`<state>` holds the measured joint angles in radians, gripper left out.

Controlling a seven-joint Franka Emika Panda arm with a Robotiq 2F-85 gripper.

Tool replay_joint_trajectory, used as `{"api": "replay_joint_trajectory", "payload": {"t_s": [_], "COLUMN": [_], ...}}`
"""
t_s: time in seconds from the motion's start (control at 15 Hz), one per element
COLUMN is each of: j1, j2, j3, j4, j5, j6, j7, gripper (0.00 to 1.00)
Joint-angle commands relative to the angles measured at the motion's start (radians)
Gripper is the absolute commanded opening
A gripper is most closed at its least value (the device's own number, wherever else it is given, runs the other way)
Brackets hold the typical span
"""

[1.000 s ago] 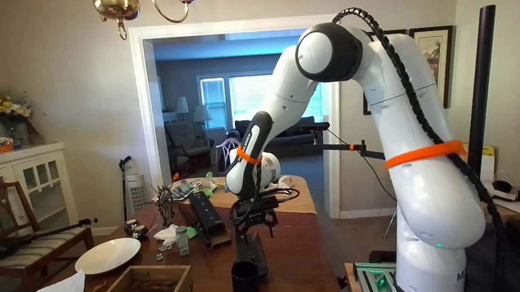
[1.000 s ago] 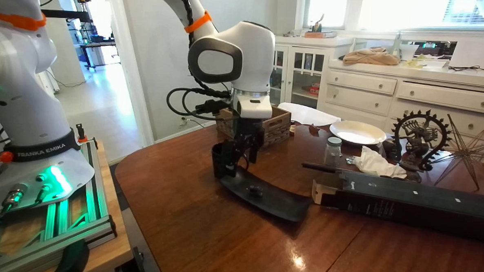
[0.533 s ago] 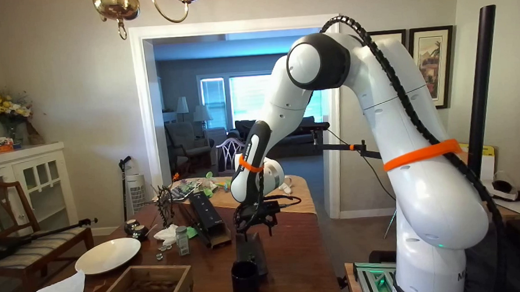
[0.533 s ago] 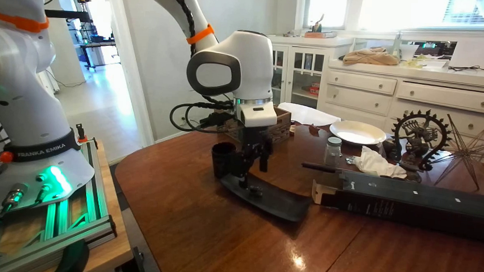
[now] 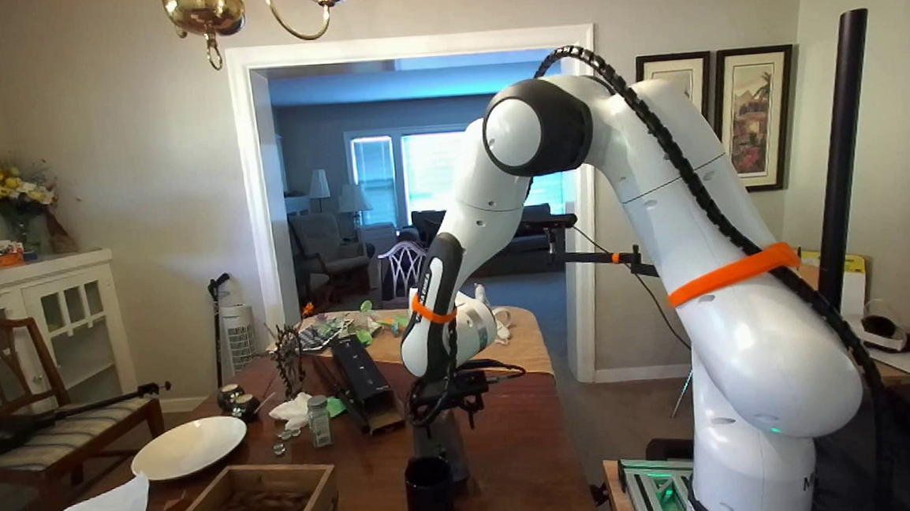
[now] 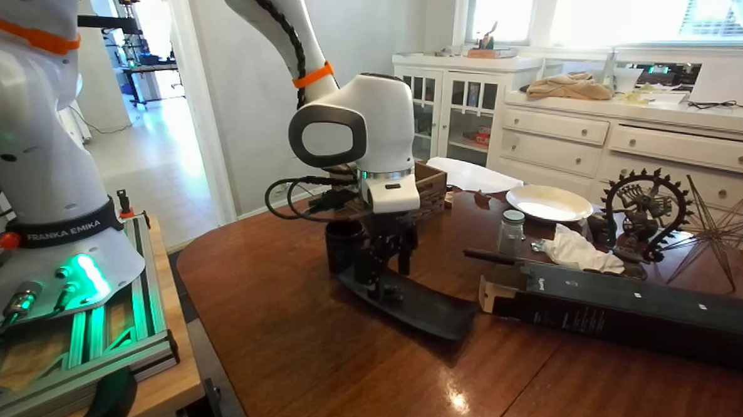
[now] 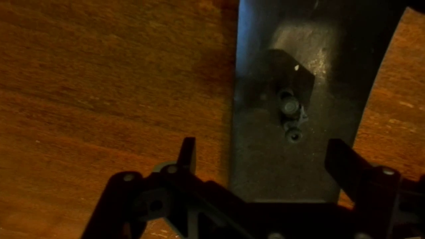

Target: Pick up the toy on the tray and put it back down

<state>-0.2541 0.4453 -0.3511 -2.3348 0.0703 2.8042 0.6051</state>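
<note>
A long, dark curved tray lies on the wooden table; it also shows in the wrist view and in an exterior view. The toy, a small dark object with round parts, sits on the tray and shows beside my fingers in an exterior view. My gripper is open and empty, its fingers wide apart over the tray. In the wrist view the toy lies ahead of the fingertips, nearer the right one. In both exterior views the gripper hangs low over the tray.
A black mug stands at one end of the tray, close to my gripper. A long black box lies off the other end. A wooden crate, a glass jar and a white plate stand around.
The arm has lowered, bringing my open gripper down toward the tray. It moved away from the mug along the tray at first, then mostly downward. The toy and tray have not moved.
</note>
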Motion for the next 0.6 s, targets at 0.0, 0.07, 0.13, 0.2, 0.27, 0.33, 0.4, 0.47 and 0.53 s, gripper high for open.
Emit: {"api": "replay_joint_trajectory", "payload": {"t_s": [0.0,0.07,0.13,0.2,0.27,0.33,0.4,0.47,0.53], "j1": [0.019,0.020,0.020,0.019,0.019,0.023,0.023,0.026,0.028], "j2": [0.046,0.053,0.060,0.066,0.072,0.076,0.081,0.085,0.089], "j3": [-0.001,0.001,0.001,0.004,0.007,0.004,0.005,0.003,0.003], "j4": [0.012,0.013,0.015,0.015,0.016,0.016,0.016,0.016,0.017], "j5": [0.075,0.090,0.104,0.120,0.134,0.142,0.153,0.160,0.168], "j6": [0.048,0.058,0.067,0.085,0.097,0.109,0.118,0.124,0.129], "j7": [-0.007,-0.007,-0.007,-0.005,-0.005,-0.004,-0.006,-0.005,-0.005], "gripper": [1.00,1.00,1.00,1.00,1.00,1.00,1.00,1.00,1.00]}}
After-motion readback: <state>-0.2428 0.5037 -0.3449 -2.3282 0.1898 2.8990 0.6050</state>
